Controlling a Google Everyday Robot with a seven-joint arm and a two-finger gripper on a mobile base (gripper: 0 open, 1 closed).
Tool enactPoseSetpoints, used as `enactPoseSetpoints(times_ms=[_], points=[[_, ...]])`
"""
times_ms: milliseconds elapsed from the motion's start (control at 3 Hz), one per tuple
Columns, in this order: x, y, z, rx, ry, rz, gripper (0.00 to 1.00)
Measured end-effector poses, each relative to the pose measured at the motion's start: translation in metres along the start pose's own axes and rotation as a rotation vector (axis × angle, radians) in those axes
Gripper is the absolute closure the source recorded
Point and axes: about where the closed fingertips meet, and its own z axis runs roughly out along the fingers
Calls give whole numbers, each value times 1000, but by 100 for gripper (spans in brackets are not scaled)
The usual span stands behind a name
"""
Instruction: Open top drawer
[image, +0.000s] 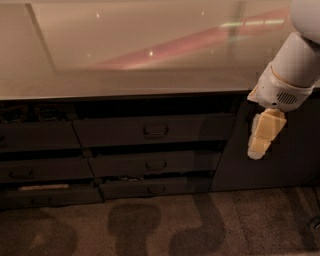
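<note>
One cream pincer (258, 149) hangs empty, its opening impossible to tell; the wide dark grey-brown top drawer (110, 133) sits to its left.

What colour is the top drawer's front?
The top drawer is dark grey-brown in the camera view; the gripper hangs to its right.

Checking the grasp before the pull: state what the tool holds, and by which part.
Nothing. The tool hangs before the cabinet door, right of the top drawer, away from its handle.
</note>
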Motion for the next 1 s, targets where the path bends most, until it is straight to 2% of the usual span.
enactPoseSetpoints(times_ms=[333,667,1000], points=[[-4,8,-3,-6,34,-126,0],[-10,15,-6,-8,70,-287,0],[-10,15,-6,-8,70,-288,0]])
